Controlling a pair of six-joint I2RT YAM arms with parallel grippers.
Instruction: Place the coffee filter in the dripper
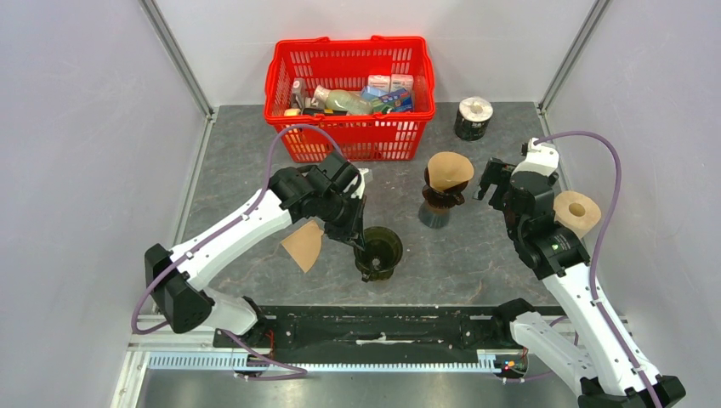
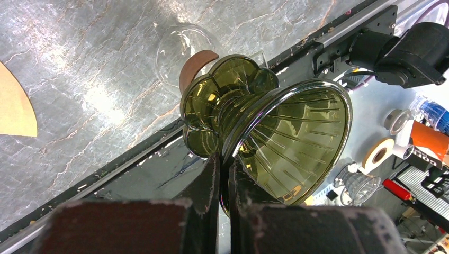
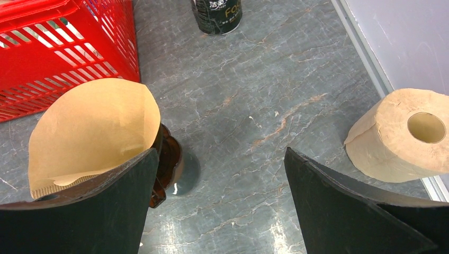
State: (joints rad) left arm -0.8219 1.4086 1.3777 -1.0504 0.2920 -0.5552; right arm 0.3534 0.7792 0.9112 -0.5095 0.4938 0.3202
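Observation:
My left gripper (image 1: 360,240) is shut on the rim of an olive-green glass dripper (image 1: 380,252), holding it on top of a clear glass piece near the front rail. In the left wrist view the fingers (image 2: 210,180) pinch the dripper's rim (image 2: 296,143). A flat brown coffee filter (image 1: 303,245) lies on the table left of it, seen at the left edge of the left wrist view (image 2: 16,106). A second filter (image 1: 449,168) sits in a brown dripper (image 1: 442,201). My right gripper (image 1: 497,192) is open and empty, right of that brown dripper (image 3: 167,164).
A red basket (image 1: 350,136) of groceries stands at the back. A black can (image 1: 474,117) is at the back right. A brown paper roll (image 1: 578,212) lies by the right wall. A clear glass piece (image 2: 182,47) with a brown handle lies under the green dripper.

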